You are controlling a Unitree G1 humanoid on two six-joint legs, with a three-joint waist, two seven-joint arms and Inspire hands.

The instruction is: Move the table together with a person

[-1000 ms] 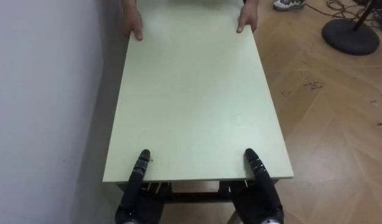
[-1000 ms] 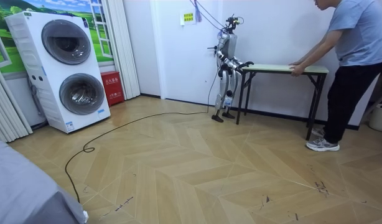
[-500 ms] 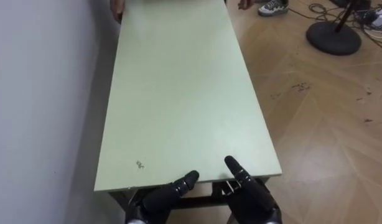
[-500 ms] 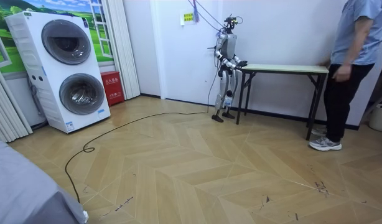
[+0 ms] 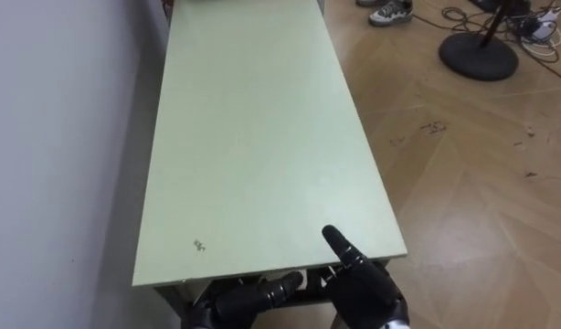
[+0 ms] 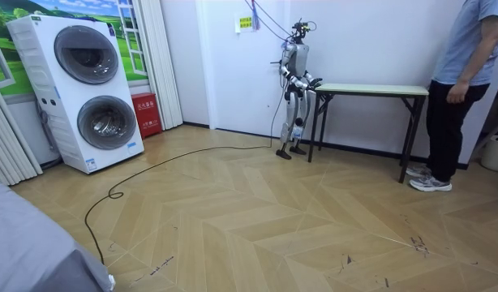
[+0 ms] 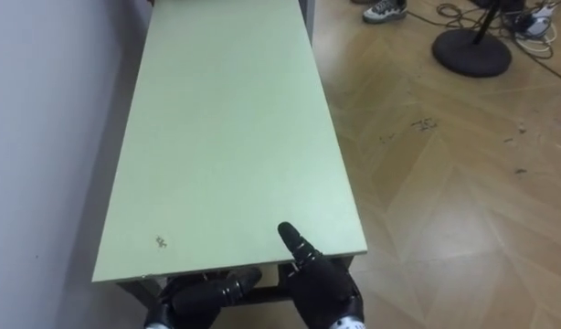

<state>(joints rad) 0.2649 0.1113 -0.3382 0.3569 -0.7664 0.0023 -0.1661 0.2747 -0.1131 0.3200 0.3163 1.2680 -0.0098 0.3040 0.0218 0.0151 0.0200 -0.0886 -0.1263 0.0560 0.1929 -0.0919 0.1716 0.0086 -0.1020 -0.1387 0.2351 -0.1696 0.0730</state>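
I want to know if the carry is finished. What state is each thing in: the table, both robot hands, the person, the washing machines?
table: standing on the floor, along the wall.
left hand: low, just below the table's near edge.
right hand: at the table's near edge, by its right corner.
person: standing at the far end, arm hanging, not holding the table.
washing machines: stacked, both round doors shut.

Bright, even indoor light; a soft shadow lies between the table (image 5: 262, 137) and the wall (image 5: 61, 137).
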